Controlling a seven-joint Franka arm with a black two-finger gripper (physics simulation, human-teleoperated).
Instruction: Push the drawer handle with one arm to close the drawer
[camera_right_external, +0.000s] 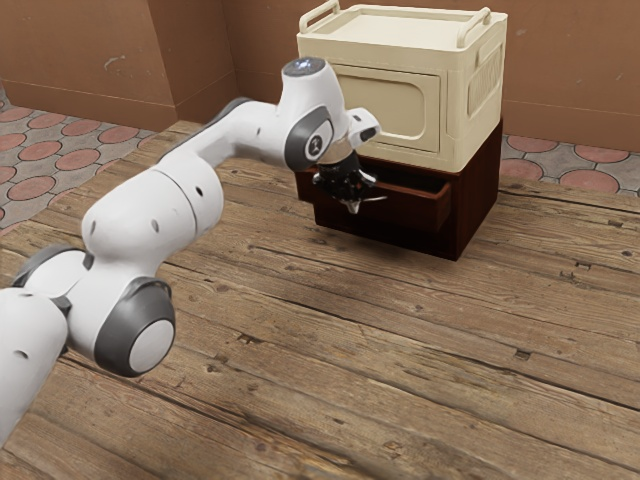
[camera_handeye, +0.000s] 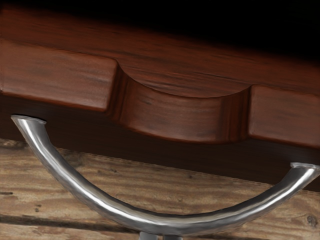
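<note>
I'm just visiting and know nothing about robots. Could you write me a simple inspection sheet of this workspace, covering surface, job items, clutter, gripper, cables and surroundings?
Surface: planked wooden table, with worn grain and dark marks.
Job's things: dark red-brown cabinet; its drawer stands partly open. The curved metal handle is on the drawer's front, below a scooped top edge.
Clutter: a cream box with raised side handles sits on the cabinet.
Gripper: the black gripper is in front of the drawer, at the handle; whether they touch, I cannot tell.
Cables: nothing seen.
Surroundings: brown walls and a floor with reddish, rounded tiles.
</note>
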